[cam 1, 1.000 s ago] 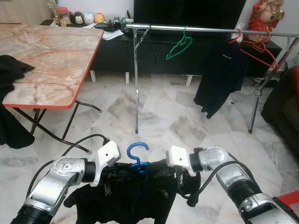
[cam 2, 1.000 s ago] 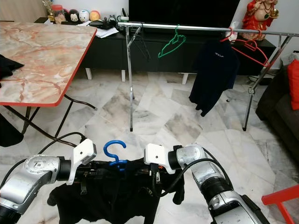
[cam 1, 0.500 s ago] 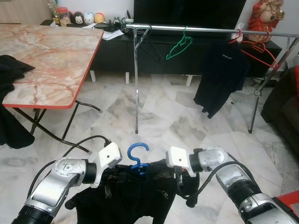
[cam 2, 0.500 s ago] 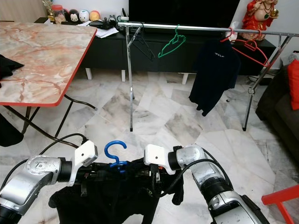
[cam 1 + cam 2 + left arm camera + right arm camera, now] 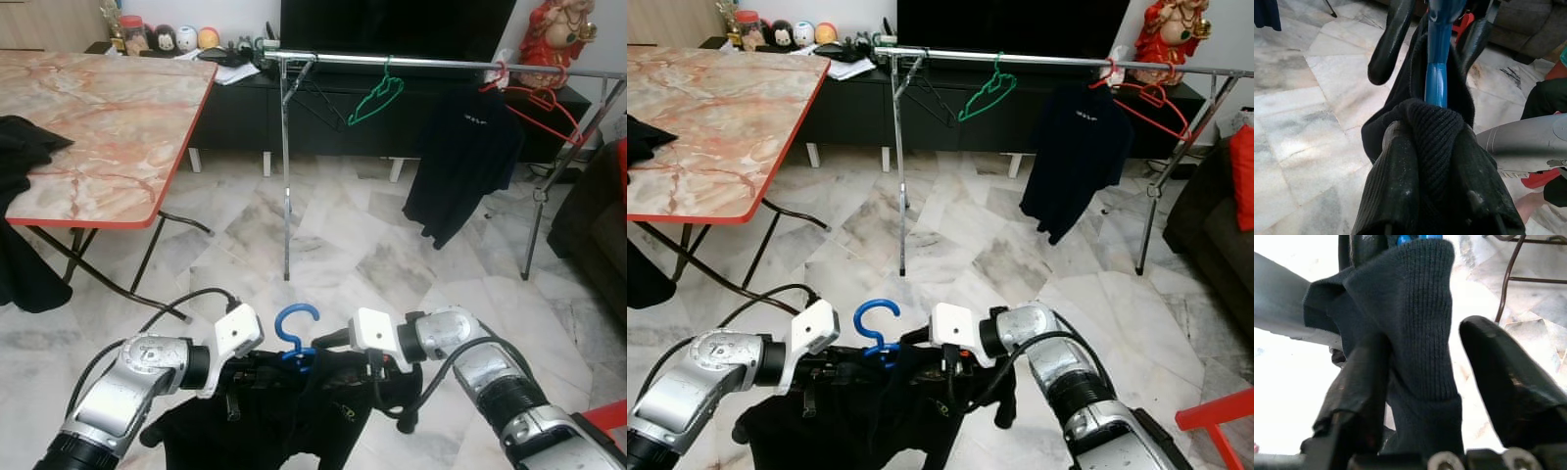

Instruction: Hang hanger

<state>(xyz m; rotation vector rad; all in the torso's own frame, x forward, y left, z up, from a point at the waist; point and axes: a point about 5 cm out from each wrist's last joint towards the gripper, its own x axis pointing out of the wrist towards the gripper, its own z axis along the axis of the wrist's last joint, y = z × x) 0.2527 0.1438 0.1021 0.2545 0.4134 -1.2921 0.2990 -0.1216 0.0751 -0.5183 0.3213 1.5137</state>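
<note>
Right in front of you, low in the head views, your two grippers meet over a black garment (image 5: 294, 411) draped on a blue hanger (image 5: 294, 338). Your left gripper (image 5: 1427, 147) is clamped on the ribbed collar of that garment, both black fingers (image 5: 1396, 181) pressed into the knit, with the hanger's blue neck rising straight out of the fold just beyond the fingertips. Your right gripper (image 5: 1425, 367) comes in from the other side; its fingers straddle a ribbed fold of the same cloth, one finger against it and the other standing well clear, so the gripper is open and not holding the cloth. The hanger's hook (image 5: 877, 315) curls up between the two white wrist housings, open toward your right. Its shoulders are buried under the cloth and can't be made out, and the garment's lower edge is cut off at the bottom of the frame. Further out on the marble floor (image 5: 323, 245), the clothes rail (image 5: 411, 63) stands well apart from you, carrying a green hanger (image 5: 375, 98), a dark shirt (image 5: 460, 162) and a red hanger (image 5: 534, 103). Off to your left sits the marble-topped table (image 5: 98, 117).
</note>
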